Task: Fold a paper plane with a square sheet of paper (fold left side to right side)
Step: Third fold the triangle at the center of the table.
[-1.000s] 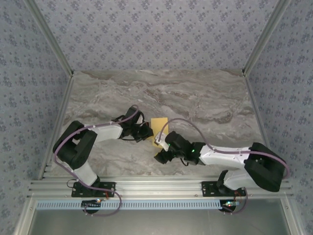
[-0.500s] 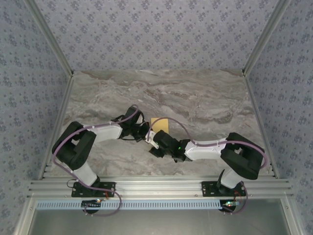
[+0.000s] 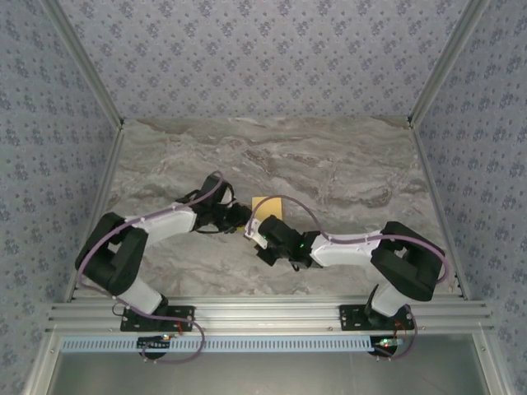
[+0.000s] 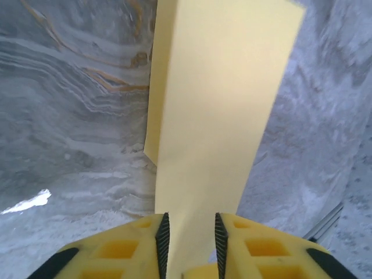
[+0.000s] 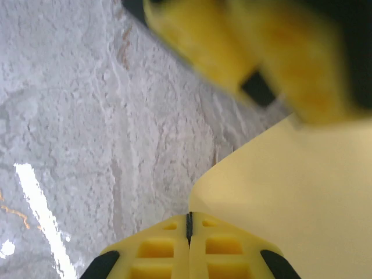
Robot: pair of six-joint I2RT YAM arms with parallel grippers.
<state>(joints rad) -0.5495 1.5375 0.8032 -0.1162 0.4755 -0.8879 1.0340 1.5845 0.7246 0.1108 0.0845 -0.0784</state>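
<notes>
Mustard-yellow square sheet of paper [image 3: 265,204] lies on the grey marbled table [image 3: 346,164]; left gripper [image 4: 190,225], at its 8 o'clock, lifts away parted and empty, right gripper [image 5: 189,220], at 7 o'clock, is pressed together at the edge: recommend aligning edges toward 3 o'clock before creasing.

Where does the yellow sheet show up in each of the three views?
Top external: the sheet lies near the middle of the marble table.
Left wrist: the sheet runs up the centre from the bottom edge.
Right wrist: the sheet takes the lower right.
Shared landmark: the veined marble table beneath it.
</notes>
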